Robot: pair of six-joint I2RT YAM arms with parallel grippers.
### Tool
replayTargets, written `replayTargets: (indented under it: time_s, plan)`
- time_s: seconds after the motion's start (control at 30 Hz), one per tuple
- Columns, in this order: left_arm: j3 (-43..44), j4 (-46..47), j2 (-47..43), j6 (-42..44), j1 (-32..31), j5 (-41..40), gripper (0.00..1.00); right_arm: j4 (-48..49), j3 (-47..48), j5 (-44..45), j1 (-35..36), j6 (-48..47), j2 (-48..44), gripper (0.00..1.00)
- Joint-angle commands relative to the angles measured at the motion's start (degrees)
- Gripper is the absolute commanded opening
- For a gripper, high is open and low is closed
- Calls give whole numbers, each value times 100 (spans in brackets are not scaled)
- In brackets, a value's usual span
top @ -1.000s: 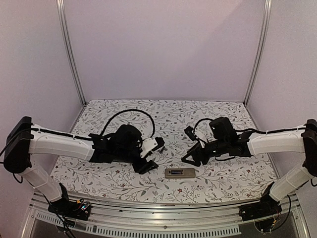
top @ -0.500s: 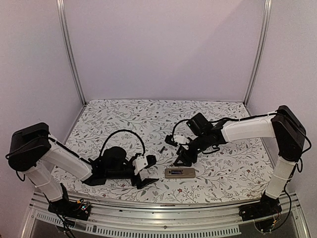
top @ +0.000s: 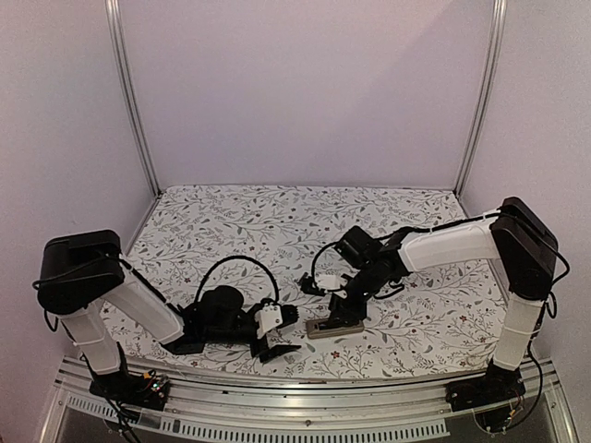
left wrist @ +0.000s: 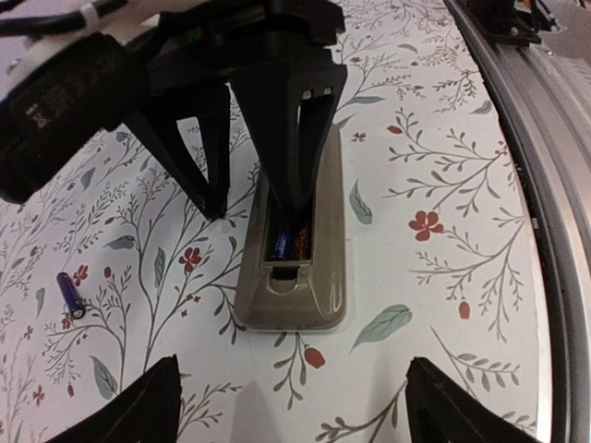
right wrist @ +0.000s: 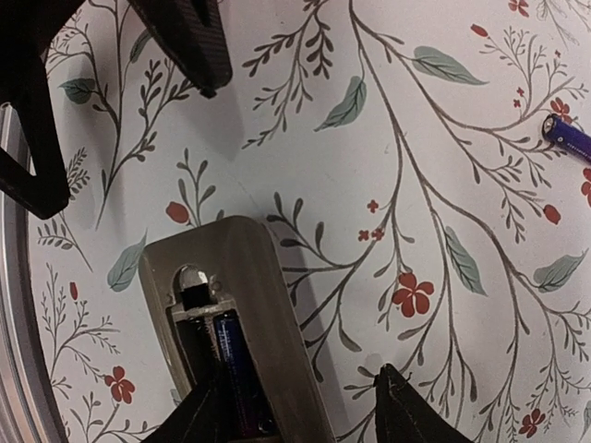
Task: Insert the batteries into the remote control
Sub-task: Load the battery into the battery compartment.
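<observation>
The remote control lies back up on the floral cloth, its battery compartment open. One dark blue battery lies inside the compartment. A second battery lies loose on the cloth, to the upper right in the right wrist view. My right gripper is open over the remote. One of its fingers reaches into the compartment beside the battery, and the other is off the remote's side. My left gripper stands wide open and holds nothing. It sits low, just short of the remote's near end.
A metal rail runs along the table's near edge, close behind my left gripper. Black cables loop over both wrists. Aluminium posts and pale walls enclose the back and sides.
My right gripper has swung left and come down onto the remote, one finger now in the compartment. My left arm has drawn back low toward the near edge. The remote has turned slightly.
</observation>
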Motion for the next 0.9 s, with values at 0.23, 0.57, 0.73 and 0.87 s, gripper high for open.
replayTargets:
  time_s: [0.23,0.57,0.73,0.87]
  plan:
    - [305,-97,287,197,-58,78,80,-405,332,619,180,-267,354,42]
    - [554,-241,591,488,-67,168,77,-386,520,446,253,-329,586,17]
    - [459,-227,481,478,-65,125,77,-377,514,514,253,-414,566,14]
    - [446,-253,423,486,-72,85,76,-404,562,488,264,-431,531,29]
